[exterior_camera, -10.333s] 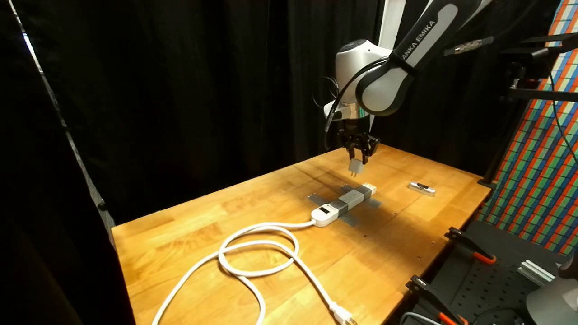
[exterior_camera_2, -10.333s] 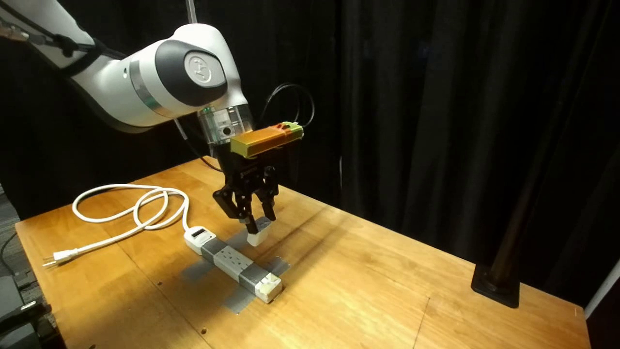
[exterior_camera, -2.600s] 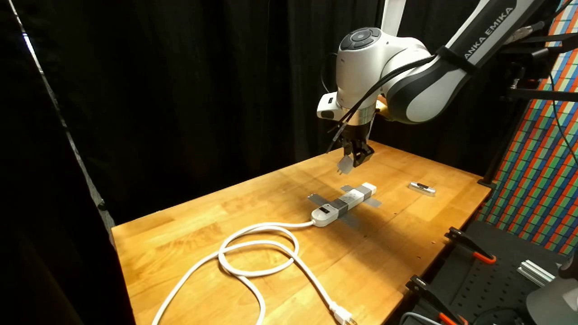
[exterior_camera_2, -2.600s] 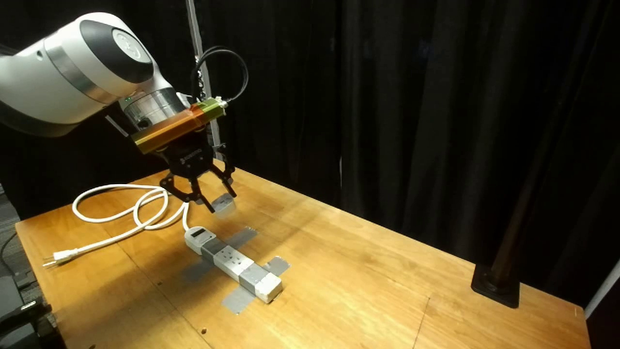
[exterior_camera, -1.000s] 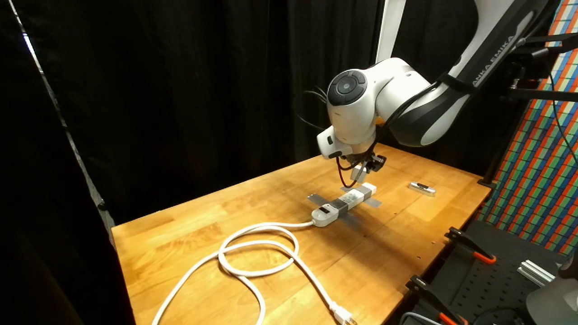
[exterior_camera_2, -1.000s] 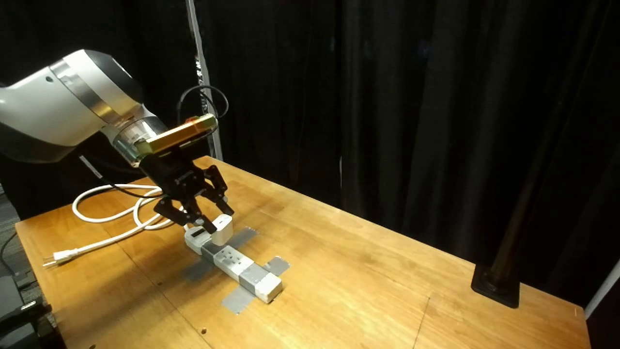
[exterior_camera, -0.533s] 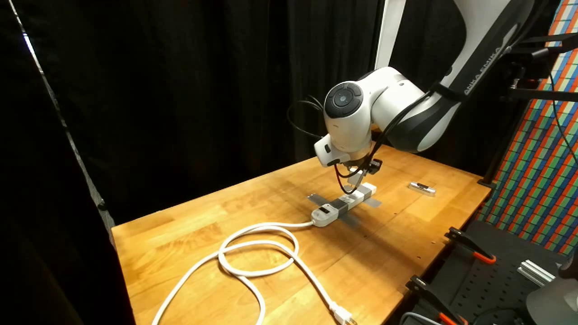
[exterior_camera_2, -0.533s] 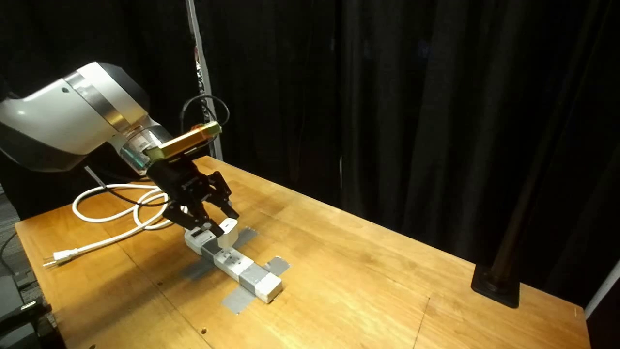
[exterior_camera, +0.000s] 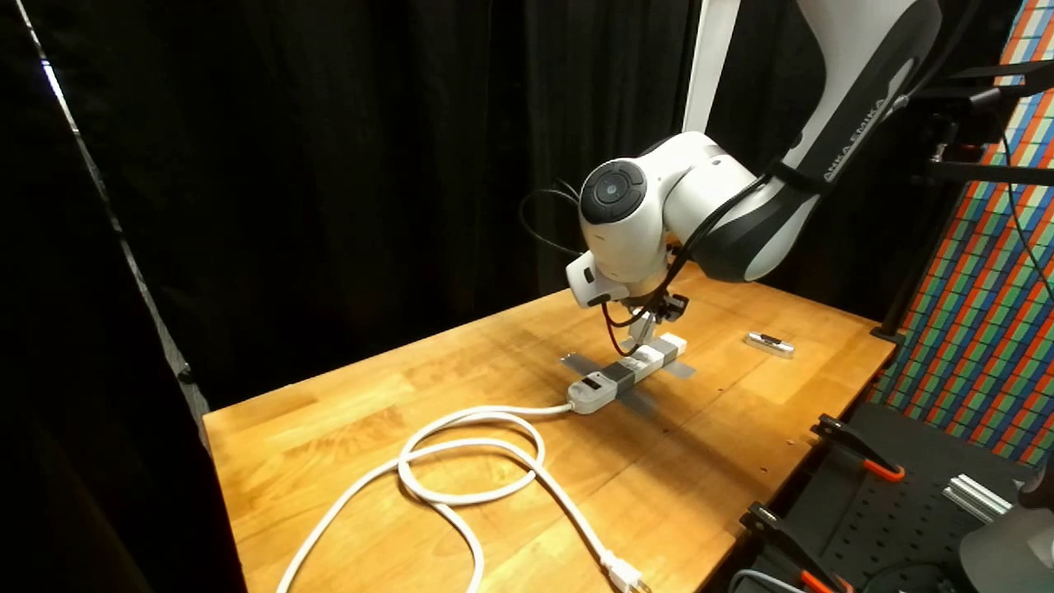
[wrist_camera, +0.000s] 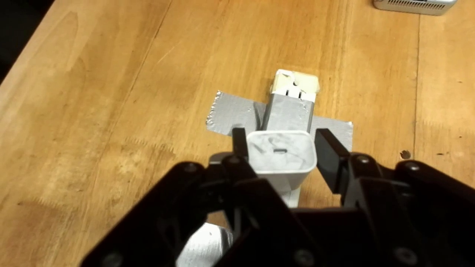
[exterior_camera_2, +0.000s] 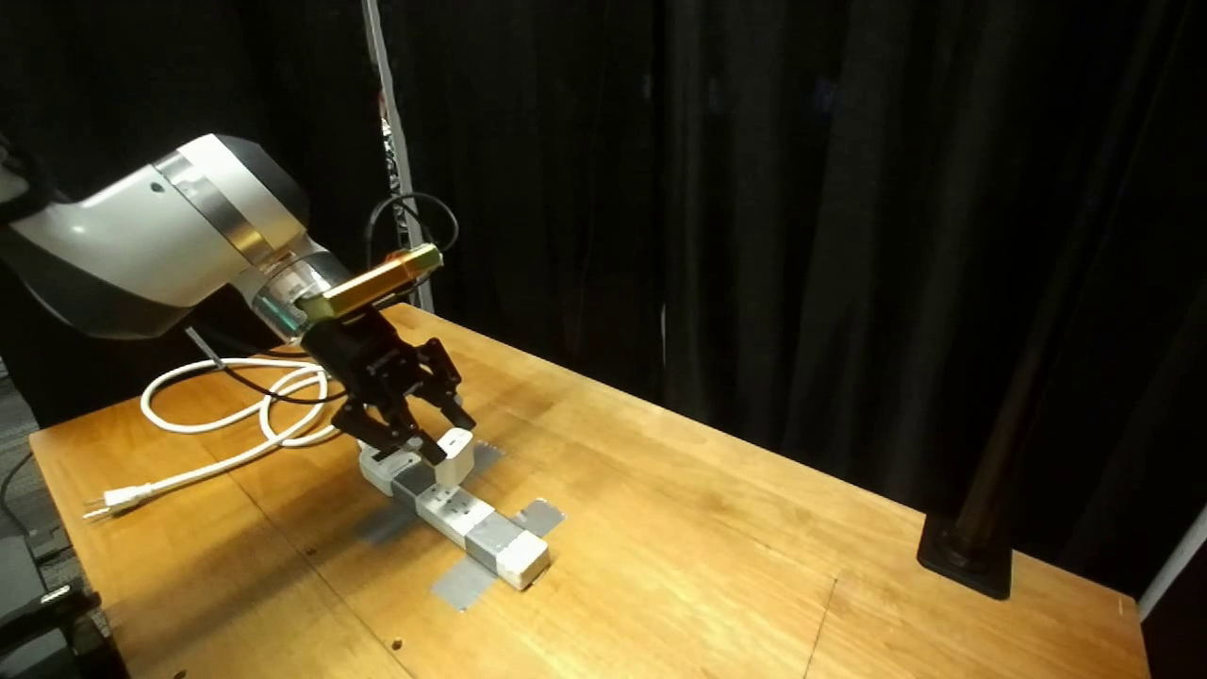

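Your black two-fingered gripper [wrist_camera: 281, 147] clasps a small white block-shaped charger [exterior_camera_2: 454, 462]. In an exterior view, the charger is over the far-left half of a long white power strip [exterior_camera_2: 459, 510] taped to the brown wooden table [exterior_camera_2: 717, 547]; you cannot tell whether they touch.

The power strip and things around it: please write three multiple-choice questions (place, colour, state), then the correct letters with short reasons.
1. Where is the charger? A) on the floor B) in the gripper C) in a box
2. What colour is the tape across the strip? A) grey B) red C) blue
3. The cord plug is: A) in a socket B) taped over C) loose on the table

B: the wrist view shows a finger on each side.
A: grey tape crosses the strip there.
C: both exterior views show it lying free.
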{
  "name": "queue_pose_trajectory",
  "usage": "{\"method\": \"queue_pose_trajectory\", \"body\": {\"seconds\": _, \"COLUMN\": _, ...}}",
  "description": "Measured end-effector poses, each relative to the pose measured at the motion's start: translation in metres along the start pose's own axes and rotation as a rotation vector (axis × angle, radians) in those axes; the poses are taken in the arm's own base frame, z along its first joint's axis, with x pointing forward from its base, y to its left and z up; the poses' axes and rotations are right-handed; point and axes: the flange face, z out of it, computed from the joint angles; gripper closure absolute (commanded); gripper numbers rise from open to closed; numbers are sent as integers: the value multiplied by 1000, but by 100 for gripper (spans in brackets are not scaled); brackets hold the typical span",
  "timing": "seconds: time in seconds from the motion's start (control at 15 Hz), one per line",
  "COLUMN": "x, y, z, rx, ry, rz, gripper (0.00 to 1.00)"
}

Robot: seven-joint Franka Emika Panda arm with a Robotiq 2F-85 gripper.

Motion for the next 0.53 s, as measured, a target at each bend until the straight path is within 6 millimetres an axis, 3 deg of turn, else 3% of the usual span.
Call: {"method": "queue_pose_trajectory", "body": {"seconds": 0.53, "x": -3, "y": -1, "z": 17, "rx": 34, "ry": -2, "rz": 40, "gripper": 77}}
